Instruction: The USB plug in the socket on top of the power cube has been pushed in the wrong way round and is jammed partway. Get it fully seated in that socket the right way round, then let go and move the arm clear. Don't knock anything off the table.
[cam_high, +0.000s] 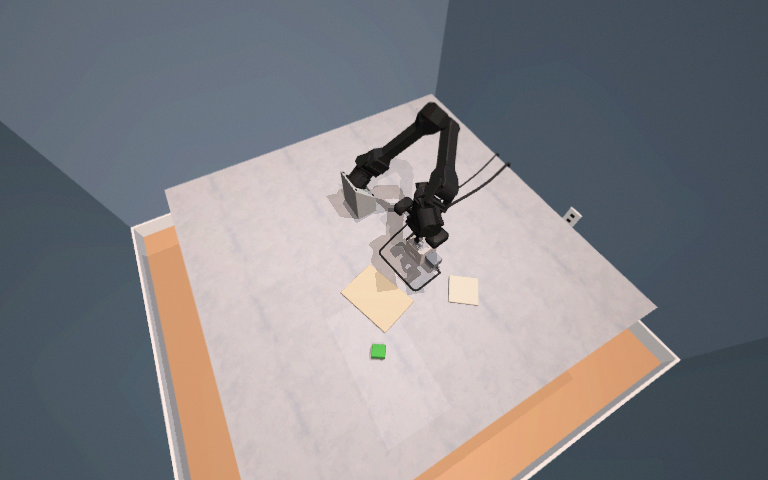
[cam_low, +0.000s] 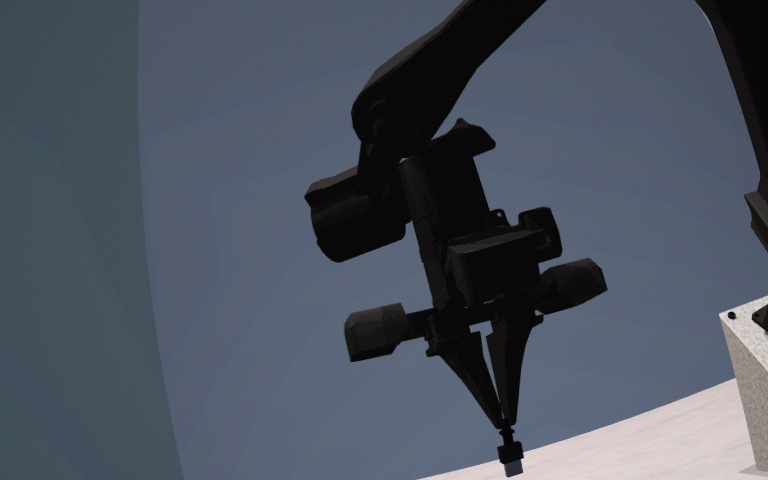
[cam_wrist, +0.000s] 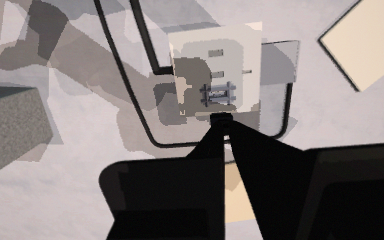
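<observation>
My gripper (cam_high: 419, 241) (cam_low: 508, 424) (cam_wrist: 224, 127) is shut on the black USB plug (cam_low: 510, 452) (cam_wrist: 221, 118). The plug hangs from the fingertips, its metal end (cam_low: 513, 469) pointing down and out of any socket in the exterior view. The pale power cube (cam_high: 421, 253) (cam_wrist: 252, 45) stands on the table below. Its top shows small slots and a grey bracket (cam_wrist: 231, 93) around one socket. In the wrist view the plug appears just beside the cube's near edge, close to that bracket. Which way round the plug's inside faces cannot be seen.
A black cable (cam_high: 397, 270) loops around the cube, and a grey box (cam_high: 432, 260) (cam_wrist: 280, 62) adjoins it. A tan board (cam_high: 377, 298) (cam_wrist: 240, 200), a cream tile (cam_high: 463, 290) (cam_wrist: 355, 45) and a green block (cam_high: 378, 351) lie nearby. The grey arm base (cam_high: 359, 198) (cam_low: 747, 384) (cam_wrist: 22, 125) stands behind.
</observation>
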